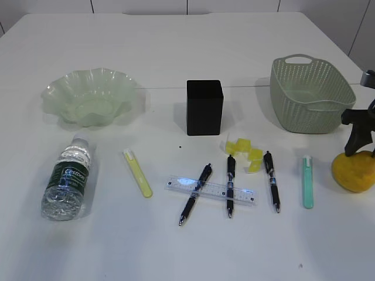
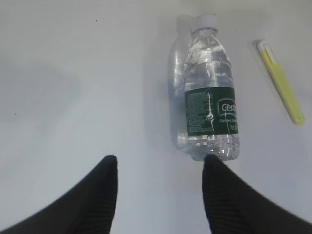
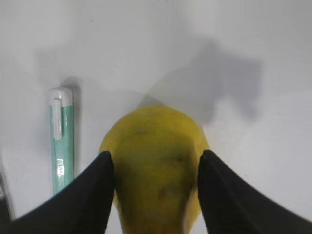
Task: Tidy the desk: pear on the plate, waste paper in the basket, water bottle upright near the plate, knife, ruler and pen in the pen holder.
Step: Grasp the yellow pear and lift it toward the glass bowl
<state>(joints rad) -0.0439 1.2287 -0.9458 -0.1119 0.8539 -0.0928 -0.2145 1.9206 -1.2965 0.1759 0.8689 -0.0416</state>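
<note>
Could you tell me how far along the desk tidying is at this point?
Nothing is put away yet. The right gripper straddles the pear on the desk. Still left: bottle lying flat, waste paper loose, pens, ruler and cutters outside the pen holder.

The yellow-orange pear (image 3: 156,161) is flanked by black fingers (image 3: 78,195); the clear, green-labelled water bottle (image 1: 67,178) is laid flat.

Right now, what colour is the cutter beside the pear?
Teal green with a white cap; the cutter shows best in the right wrist view.
</note>
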